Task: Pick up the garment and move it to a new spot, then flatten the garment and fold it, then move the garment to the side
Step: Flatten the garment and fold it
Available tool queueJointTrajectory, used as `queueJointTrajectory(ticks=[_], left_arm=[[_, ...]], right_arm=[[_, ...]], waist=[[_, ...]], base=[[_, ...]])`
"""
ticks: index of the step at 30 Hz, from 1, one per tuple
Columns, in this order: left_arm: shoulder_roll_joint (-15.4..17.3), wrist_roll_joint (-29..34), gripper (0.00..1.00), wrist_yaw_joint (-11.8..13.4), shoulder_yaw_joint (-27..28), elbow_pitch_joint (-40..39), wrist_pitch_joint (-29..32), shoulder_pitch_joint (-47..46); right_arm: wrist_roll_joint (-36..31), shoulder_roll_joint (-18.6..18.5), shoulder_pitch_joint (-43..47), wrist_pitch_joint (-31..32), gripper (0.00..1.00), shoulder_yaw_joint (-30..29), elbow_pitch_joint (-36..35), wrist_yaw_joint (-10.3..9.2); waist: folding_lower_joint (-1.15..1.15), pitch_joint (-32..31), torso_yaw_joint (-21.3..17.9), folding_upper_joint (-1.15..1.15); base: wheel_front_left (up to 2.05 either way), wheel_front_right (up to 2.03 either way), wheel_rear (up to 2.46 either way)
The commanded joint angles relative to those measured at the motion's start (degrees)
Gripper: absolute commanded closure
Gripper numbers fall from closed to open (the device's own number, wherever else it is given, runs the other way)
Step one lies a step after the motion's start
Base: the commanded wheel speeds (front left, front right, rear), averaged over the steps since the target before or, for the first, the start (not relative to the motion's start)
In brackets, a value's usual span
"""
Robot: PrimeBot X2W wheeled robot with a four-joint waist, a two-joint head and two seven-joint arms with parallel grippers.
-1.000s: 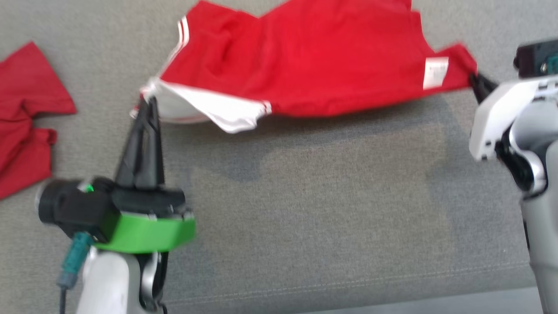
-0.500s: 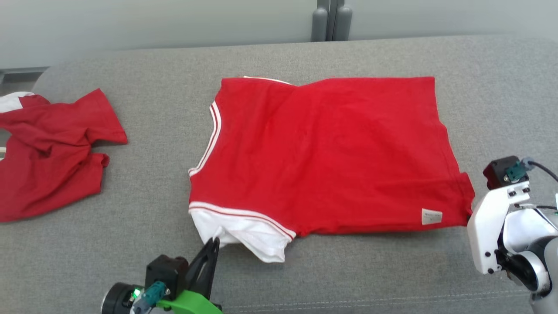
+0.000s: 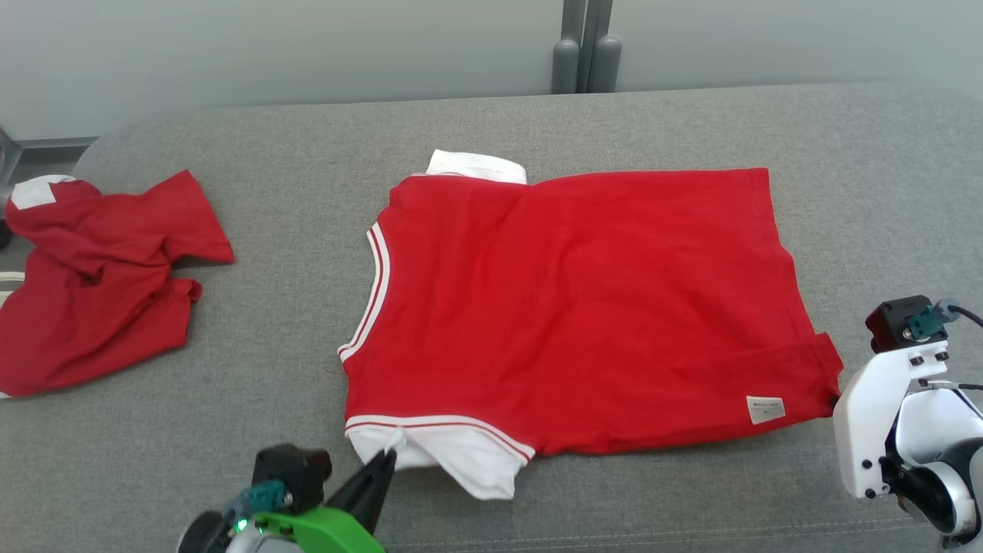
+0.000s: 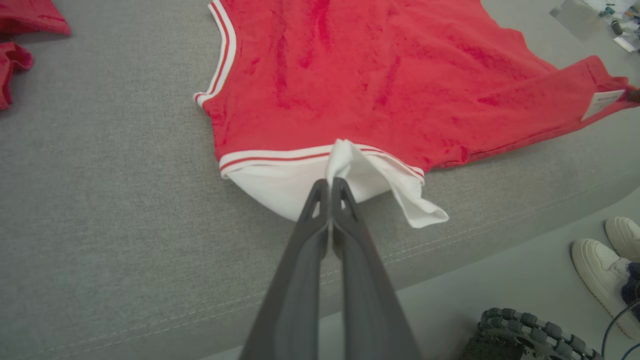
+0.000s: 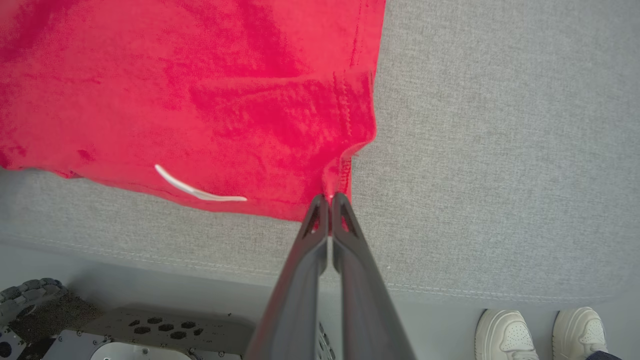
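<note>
The garment (image 3: 576,307) is a red shirt with white sleeves and striped trim, lying spread out on the grey cushioned surface (image 3: 269,230). My left gripper (image 3: 388,455) is shut on the near white sleeve (image 4: 345,155) and pinches a fold of it at the shirt's near left corner. At the near right corner, my right gripper (image 5: 330,196) is shut on the red hem (image 5: 345,165), close to a white label (image 3: 766,409). In the head view the right gripper's (image 3: 837,398) fingers are mostly hidden behind its white wrist.
A second red garment (image 3: 92,284) lies crumpled at the far left of the surface. The cushion's stitched front edge (image 3: 691,530) runs just below both grippers. A person's pale shoes (image 5: 505,335) stand on the floor near the robot's base (image 4: 525,335). A wall with grey posts (image 3: 584,61) is behind.
The head camera has tilted up. The shirt, held up and stretched between both grippers a second ago, now lies mostly on the surface, its near edge still held up. Both grippers have moved closer to the front edge, still gripping.
</note>
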Motion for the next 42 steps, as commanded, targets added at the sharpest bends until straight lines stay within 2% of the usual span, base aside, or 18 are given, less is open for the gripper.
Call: queueJointTrajectory(ticks=[1,8,11,17,26,35,42], left_arm=[[0.4,0.6,1.00,-0.1,0.4,-0.2,-0.3,-2.9],[1.3,3.7,1.00,-0.7,-0.6,6.4,-1.3,-15.5],[0.2,5.2,1.00,-1.0,-1.6,11.8,-3.3,-23.0],[-1.0,6.3,1.00,-0.6,-1.7,19.3,-6.6,-31.3],[-1.9,7.7,1.00,0.1,-1.8,26.5,-12.7,-38.7],[-1.6,8.5,1.00,-0.4,-2.8,33.5,-15.7,-44.1],[-2.0,8.7,1.00,-0.6,-3.7,37.0,-17.5,-47.4]], right_arm=[[0.2,0.5,-0.9,-0.8,1.00,-0.5,-0.3,-0.08],[-0.8,2.3,-5.2,-2.9,1.00,-0.9,2.4,-0.08],[-1.2,4.3,-8.2,-4.4,1.00,-1.8,5.1,-0.05],[-1.8,7.3,-13.1,-7.7,1.00,-3.6,8.6,-0.05],[-3.8,10.6,-18.1,-12.9,1.00,-6.6,13.8,-0.05],[-6.8,13.2,-23.0,-18.5,1.00,-11.1,19.5,-0.05],[-10.0,14.0,-25.4,-19.4,1.00,-12.2,24.0,-0.05]], waist=[[0.01,0.0,0.0,0.00],[0.01,1.7,-0.8,0.00],[0.01,3.4,-1.3,0.00],[0.01,6.0,-2.0,0.00],[0.01,8.1,-2.0,0.00],[0.01,9.7,-2.0,0.00],[0.01,10.4,-1.7,0.00]], base=[[0.00,0.00,0.00],[0.00,0.00,0.00],[0.00,0.00,0.00],[0.00,0.00,0.00],[0.00,0.00,0.00],[0.00,0.00,0.00],[0.00,0.00,0.00]])
